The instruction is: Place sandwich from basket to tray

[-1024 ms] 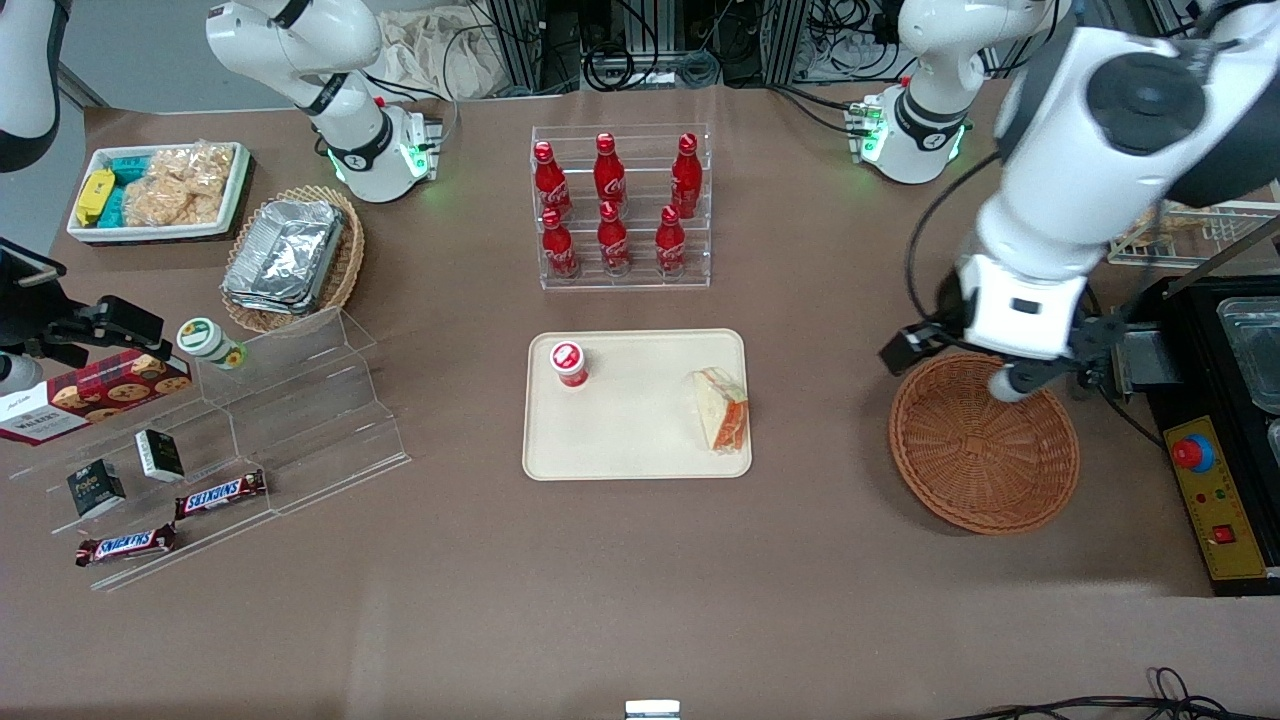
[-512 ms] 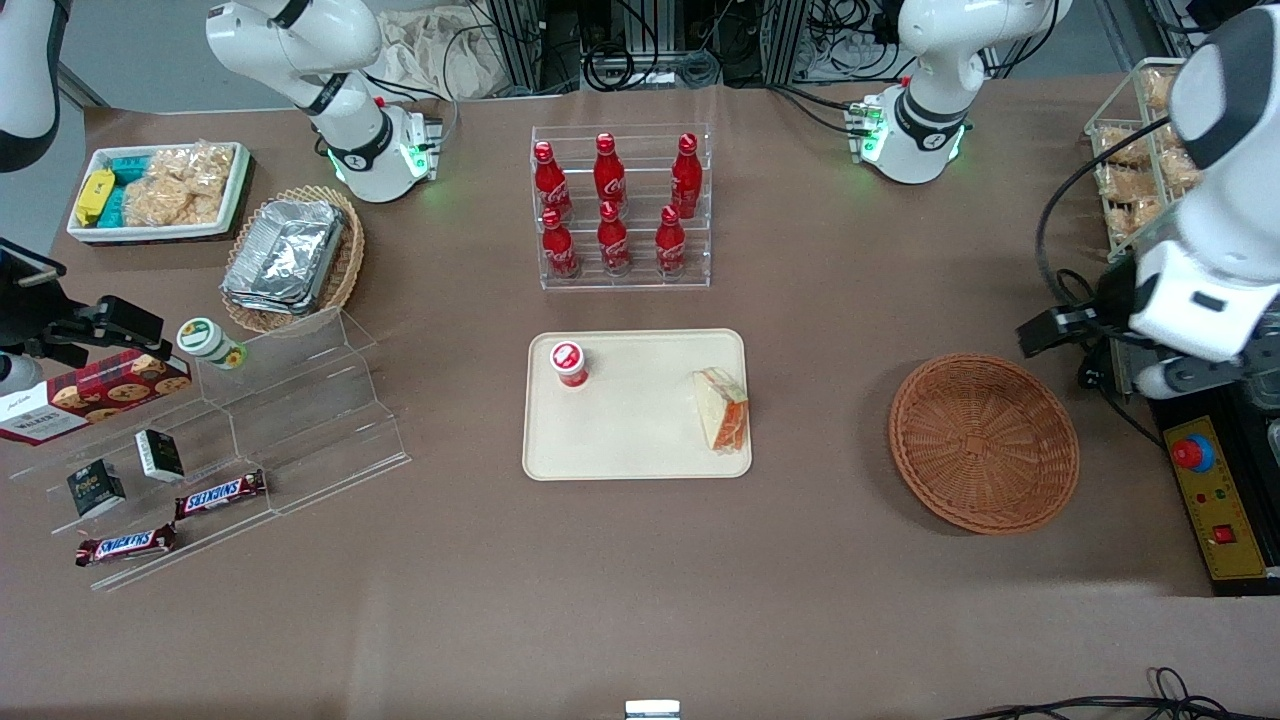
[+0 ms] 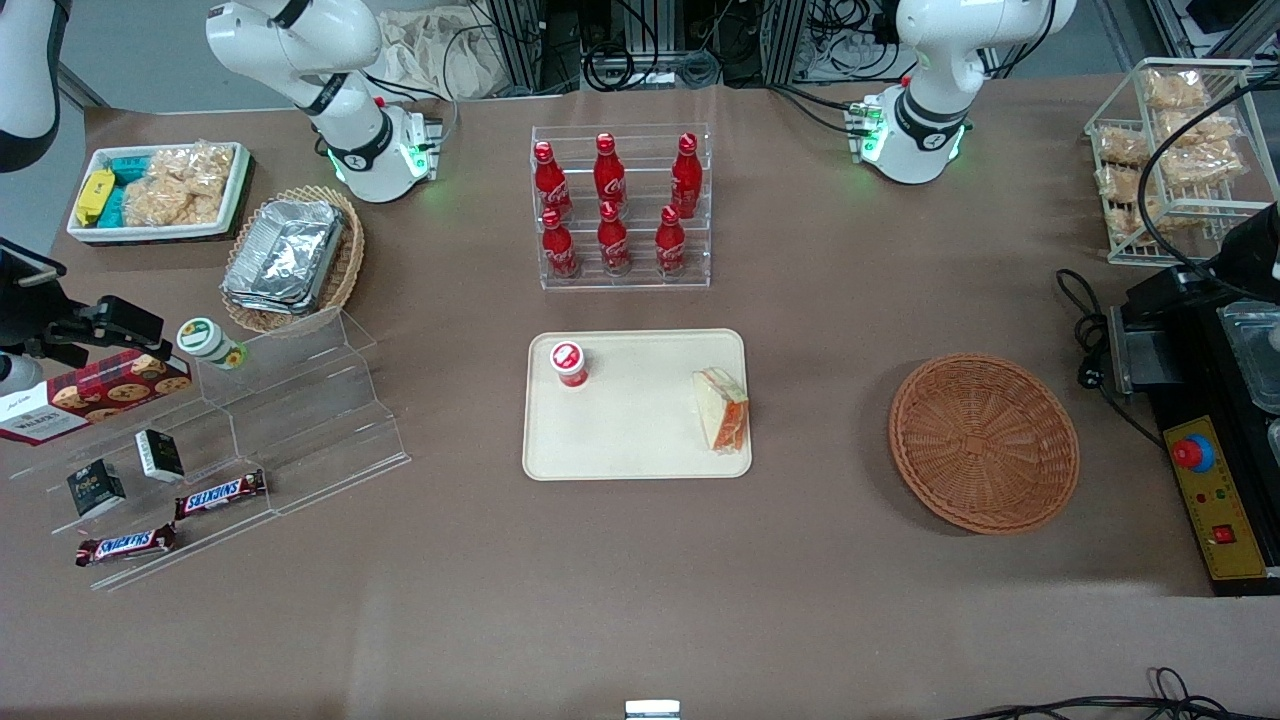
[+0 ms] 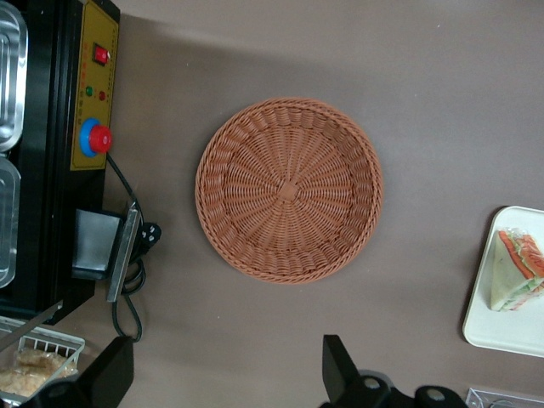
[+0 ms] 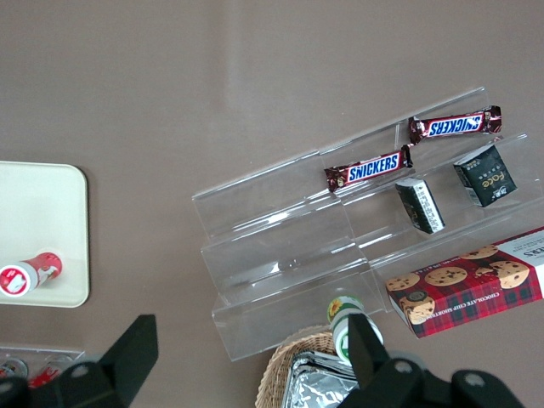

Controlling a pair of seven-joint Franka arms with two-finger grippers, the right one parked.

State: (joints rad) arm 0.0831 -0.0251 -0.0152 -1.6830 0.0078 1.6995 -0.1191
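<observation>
The sandwich (image 3: 722,408) lies on the beige tray (image 3: 630,445), at the tray's edge nearest the basket; it also shows in the left wrist view (image 4: 517,272), as does the tray (image 4: 501,333). The round reddish-brown basket (image 3: 984,442) is empty and stands apart from the tray, toward the working arm's end; the left wrist view shows the basket (image 4: 289,189) too. My left gripper (image 4: 228,376) is open and empty, high above the table beside the basket. It is partly visible at the right edge of the front view.
A small red-capped cup (image 3: 569,363) stands on the tray. An acrylic rack of red bottles (image 3: 620,210) is farther from the camera. A black machine with a red button (image 3: 1193,453) and a cable (image 4: 127,255) sits beside the basket. A wire rack of snacks (image 3: 1170,150) is near it.
My left arm has moved from above the basket toward the working arm's end of the table and to the right edge of the front view. The sandwich, tray and basket have not moved.
</observation>
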